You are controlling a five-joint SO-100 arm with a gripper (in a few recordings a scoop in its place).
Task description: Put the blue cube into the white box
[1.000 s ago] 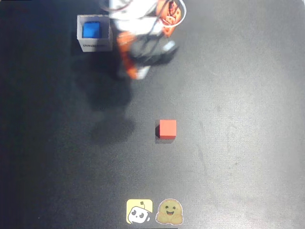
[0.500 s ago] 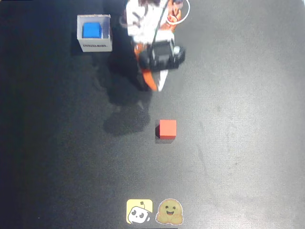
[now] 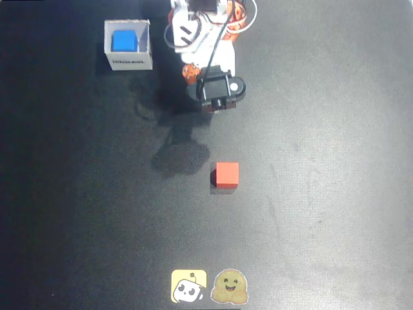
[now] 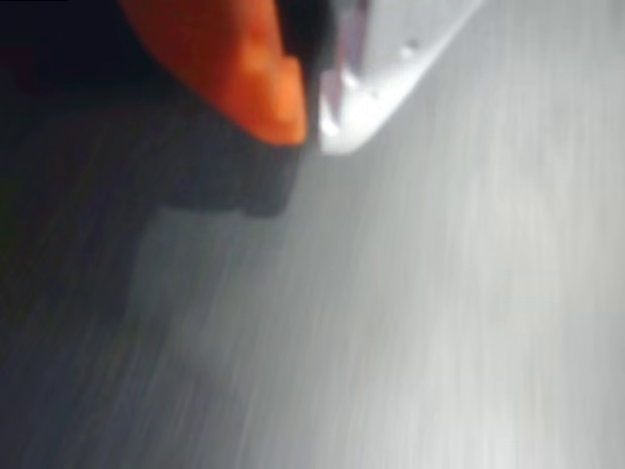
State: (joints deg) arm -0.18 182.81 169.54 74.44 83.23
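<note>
We see the arm folded at the far edge, gripper tips together, empty. One blue cube inside one box; one red cube mid-table.

Looks like a hobby robotics bench: dark matte tabletop, with robot-face sticker and smiling-emoji sticker side by side, well below the red cube.
</note>
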